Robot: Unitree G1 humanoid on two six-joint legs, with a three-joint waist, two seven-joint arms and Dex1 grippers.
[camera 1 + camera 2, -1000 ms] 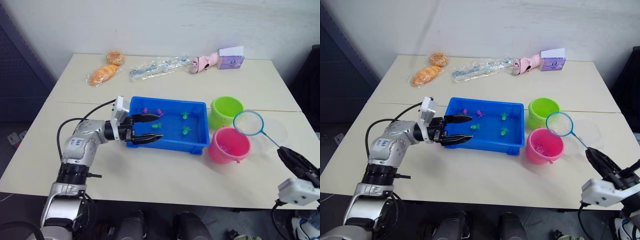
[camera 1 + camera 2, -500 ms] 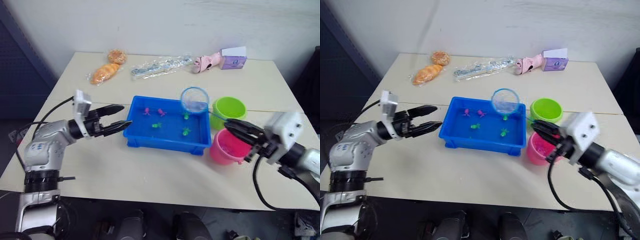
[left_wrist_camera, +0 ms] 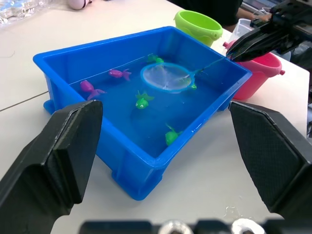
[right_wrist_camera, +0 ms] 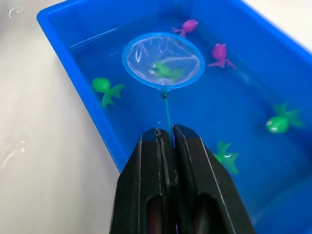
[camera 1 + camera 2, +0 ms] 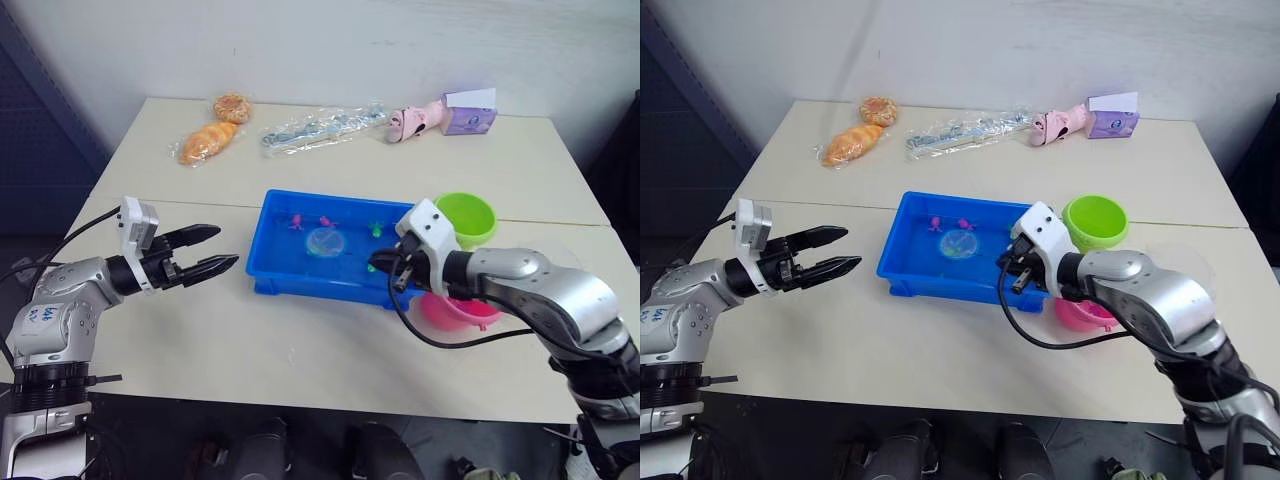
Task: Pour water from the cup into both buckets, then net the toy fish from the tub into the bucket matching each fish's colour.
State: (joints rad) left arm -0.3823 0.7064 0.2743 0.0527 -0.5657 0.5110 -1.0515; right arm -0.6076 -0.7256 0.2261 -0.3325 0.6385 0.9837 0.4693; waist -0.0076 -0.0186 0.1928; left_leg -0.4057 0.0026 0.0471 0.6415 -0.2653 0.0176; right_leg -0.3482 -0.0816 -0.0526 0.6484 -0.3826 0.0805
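The blue tub (image 5: pixel 300 283) holds water and several toy fish, pink ones (image 4: pixel 218 51) and green ones (image 4: pixel 105 87). My right gripper (image 5: pixel 378 265) is shut on the thin handle of the net, over the tub's right end. The net's blue hoop (image 4: pixel 163 61) lies low in the water mid-tub, with a green fish (image 4: pixel 165 71) showing inside its ring. The lime green bucket (image 5: pixel 465 215) stands right of the tub. The pink bucket (image 5: pixel 462 312) is partly hidden behind my right arm. The clear cup (image 3: pixel 242 29) is beyond them. My left gripper (image 5: pixel 228 247) is open, left of the tub and apart from it.
Along the table's far edge lie two pastries in wrap (image 5: pixel 210 145), a clear plastic bag (image 5: pixel 320 128), a pink toy (image 5: pixel 415 120) and a purple box (image 5: pixel 468 115). Bare tabletop lies in front of the tub.
The right gripper has lowered the net from above the tub's far side down into the water at mid-tub. The left gripper has moved left, away from the tub, and stays open.
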